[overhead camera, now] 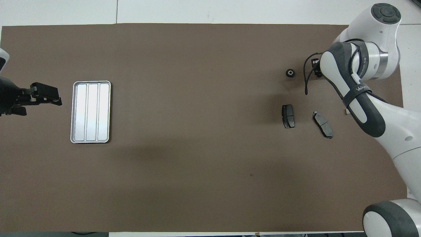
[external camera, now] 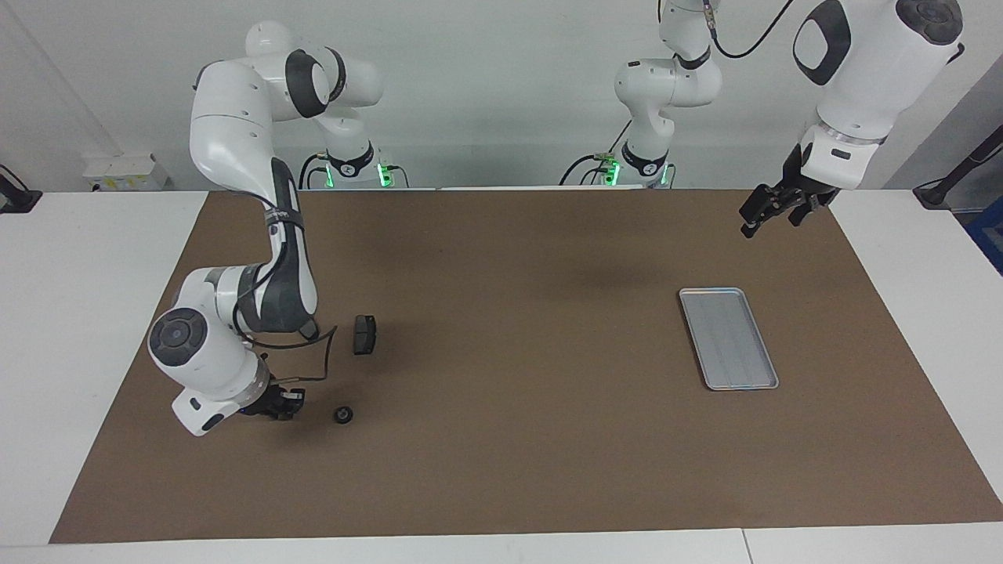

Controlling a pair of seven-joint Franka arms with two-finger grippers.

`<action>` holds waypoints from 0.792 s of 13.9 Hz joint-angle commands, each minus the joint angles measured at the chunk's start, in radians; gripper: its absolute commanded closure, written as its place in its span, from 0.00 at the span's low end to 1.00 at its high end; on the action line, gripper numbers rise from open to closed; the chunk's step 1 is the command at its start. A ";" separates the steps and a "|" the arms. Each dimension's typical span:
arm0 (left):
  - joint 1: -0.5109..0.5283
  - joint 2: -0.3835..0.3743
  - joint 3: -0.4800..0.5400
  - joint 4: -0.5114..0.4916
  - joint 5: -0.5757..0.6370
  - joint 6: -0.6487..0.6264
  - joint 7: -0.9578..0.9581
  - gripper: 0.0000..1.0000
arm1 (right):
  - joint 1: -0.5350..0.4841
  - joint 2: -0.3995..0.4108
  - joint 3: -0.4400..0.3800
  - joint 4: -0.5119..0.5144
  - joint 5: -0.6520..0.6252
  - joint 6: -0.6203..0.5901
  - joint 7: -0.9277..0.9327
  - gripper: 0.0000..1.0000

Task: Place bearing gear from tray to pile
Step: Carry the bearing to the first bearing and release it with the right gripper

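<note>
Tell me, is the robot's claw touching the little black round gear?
Apart. The facing view shows bare brown mat between the right gripper and the bearing gear.

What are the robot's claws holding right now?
Left claw is open and empty. Right claw is shut beside the bearing gear; anything pinched in it cannot be seen.

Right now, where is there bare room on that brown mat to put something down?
The wide stretch between the tray and the brake pads is bare. It is crowded near the bearing gear, where the right gripper sits low.
</note>
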 commanded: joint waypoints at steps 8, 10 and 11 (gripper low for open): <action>0.000 -0.033 0.002 -0.044 -0.009 0.028 0.009 0.00 | -0.004 -0.007 0.012 -0.007 -0.024 -0.017 0.064 0.00; 0.000 -0.033 0.002 -0.043 -0.009 0.028 0.010 0.00 | 0.005 -0.024 -0.004 0.051 -0.027 -0.158 0.064 0.00; 0.002 -0.031 0.002 -0.038 -0.009 0.026 0.007 0.00 | 0.017 -0.036 -0.009 0.078 -0.027 -0.218 0.064 0.00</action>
